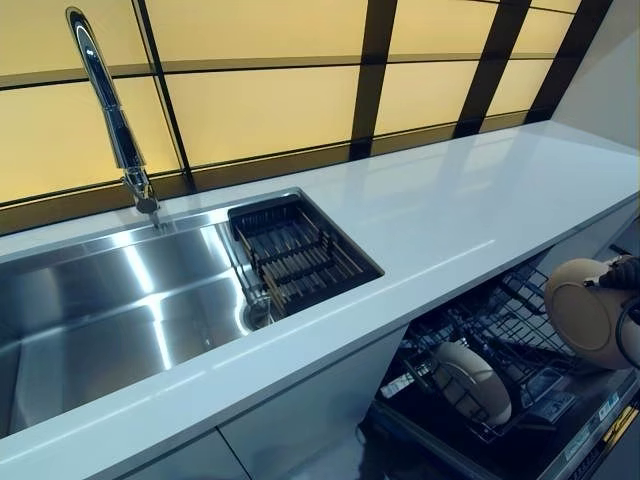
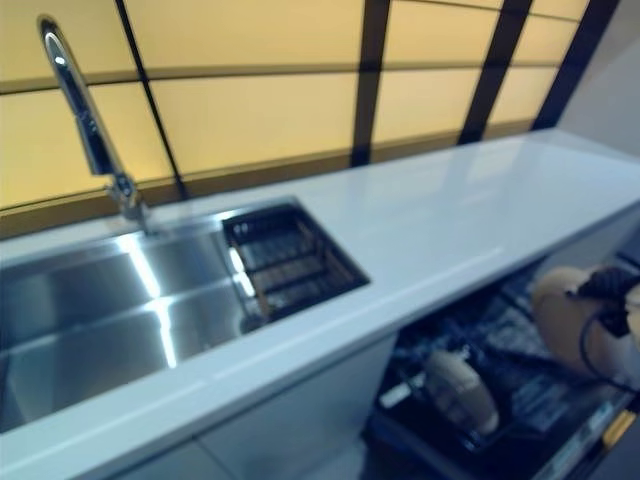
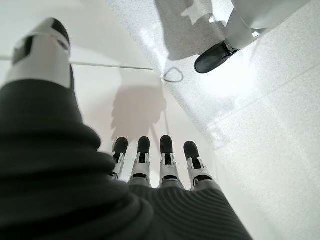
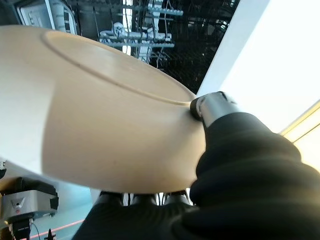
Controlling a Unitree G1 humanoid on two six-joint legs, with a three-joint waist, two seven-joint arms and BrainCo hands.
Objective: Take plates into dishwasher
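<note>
A beige plate (image 1: 585, 310) hangs above the open dishwasher's lower rack (image 1: 520, 345) at the far right, held on edge by my right hand (image 1: 622, 275). In the right wrist view the same plate (image 4: 100, 120) fills the frame, with my thumb (image 4: 210, 105) pressed on its face and the fingers under its rim. A second beige plate (image 1: 470, 382) stands upright in the rack's front row. My left hand (image 3: 160, 165) shows only in its wrist view, fingers straight, holding nothing, over a pale floor.
A white countertop (image 1: 450, 220) runs above the dishwasher. To the left lies a steel sink (image 1: 110, 310) with a tall faucet (image 1: 115, 125) and a dark drainer basket (image 1: 300, 255). A person's dark shoe (image 3: 215, 55) rests on the floor.
</note>
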